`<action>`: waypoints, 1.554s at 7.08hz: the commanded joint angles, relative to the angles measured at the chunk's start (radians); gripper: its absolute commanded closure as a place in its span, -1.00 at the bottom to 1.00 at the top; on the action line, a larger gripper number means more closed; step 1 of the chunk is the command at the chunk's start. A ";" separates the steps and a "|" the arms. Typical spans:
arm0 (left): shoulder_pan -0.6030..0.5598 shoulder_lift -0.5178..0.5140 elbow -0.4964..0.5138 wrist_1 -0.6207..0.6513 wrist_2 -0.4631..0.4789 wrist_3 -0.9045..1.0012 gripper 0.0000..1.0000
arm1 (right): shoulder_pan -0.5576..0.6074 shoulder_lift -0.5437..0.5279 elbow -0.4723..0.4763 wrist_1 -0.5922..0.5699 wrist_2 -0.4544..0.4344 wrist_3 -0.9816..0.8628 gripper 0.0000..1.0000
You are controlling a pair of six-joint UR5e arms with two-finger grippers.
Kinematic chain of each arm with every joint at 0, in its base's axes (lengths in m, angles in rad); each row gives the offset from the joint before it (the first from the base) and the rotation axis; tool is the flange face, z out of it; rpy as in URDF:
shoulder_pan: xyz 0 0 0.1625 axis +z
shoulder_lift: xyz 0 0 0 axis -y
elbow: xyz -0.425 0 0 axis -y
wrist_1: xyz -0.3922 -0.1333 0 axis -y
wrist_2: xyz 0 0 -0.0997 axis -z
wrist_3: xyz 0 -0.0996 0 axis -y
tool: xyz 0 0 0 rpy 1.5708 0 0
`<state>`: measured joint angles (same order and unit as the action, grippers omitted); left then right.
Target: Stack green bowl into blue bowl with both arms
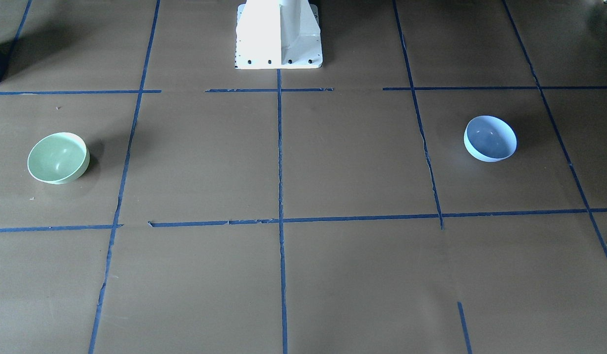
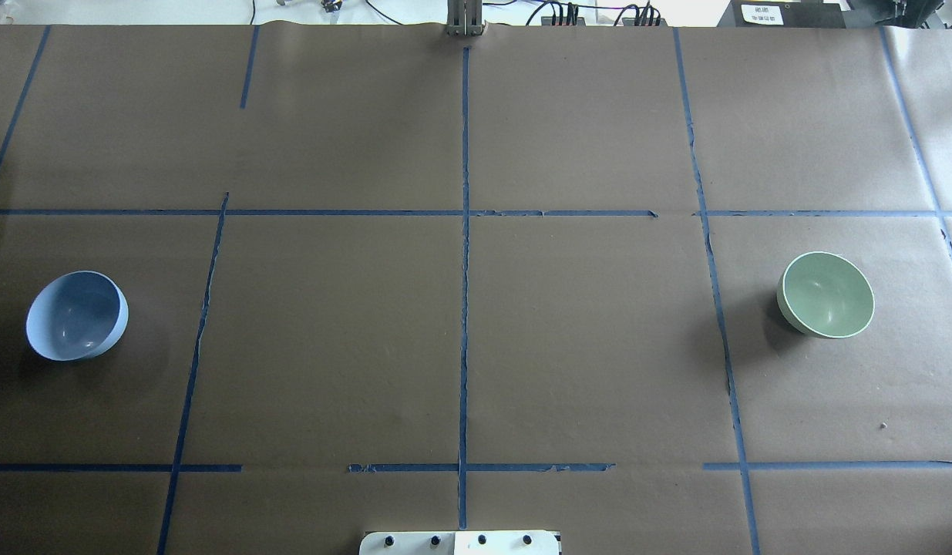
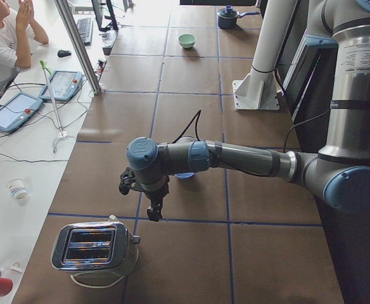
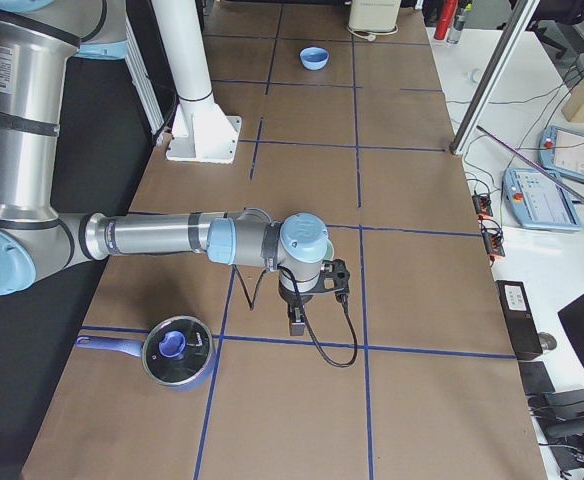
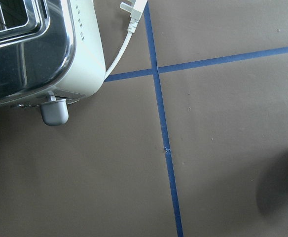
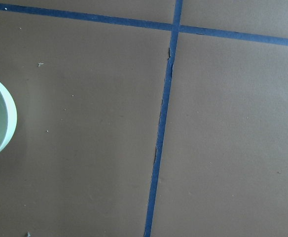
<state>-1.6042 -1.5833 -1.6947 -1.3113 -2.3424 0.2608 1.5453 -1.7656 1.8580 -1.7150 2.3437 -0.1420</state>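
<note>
brown-papered table [image 2: 460,347] with blue tape lines lay under both arms: the left gripper [image 3: 154,214] hung near the blue bowl [image 2: 76,316] and the right gripper [image 4: 296,325] near the green bowl [image 2: 828,295], with fingers spread wide open on both. the bowls sat well apart at opposite ends, so a rim pinch on the glossy green wall could slip during the long carry, or the left arm could clip the nearby toaster [image 3: 96,248].

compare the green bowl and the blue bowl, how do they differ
Colour: the green bowl is pale mint, the blue bowl pale sky-blue.
Place: the green bowl sits on the robot's right side, the blue bowl on its left.
Both are round, empty, upright and look the same size.
</note>
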 commanded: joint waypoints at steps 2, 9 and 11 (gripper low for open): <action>0.010 -0.006 -0.013 -0.014 0.008 -0.094 -1.00 | -0.008 0.000 0.000 0.000 -0.001 0.001 -1.00; 0.096 0.045 -0.022 -0.144 -0.079 -0.209 -1.00 | -0.008 -0.050 0.007 0.133 0.009 -0.001 -1.00; 0.264 0.097 -0.017 -0.426 -0.094 -0.554 -1.00 | -0.014 -0.058 0.006 0.170 0.023 0.002 -1.00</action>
<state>-1.4366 -1.5157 -1.7152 -1.5749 -2.4275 -0.1049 1.5345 -1.8169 1.8640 -1.5678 2.3578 -0.1404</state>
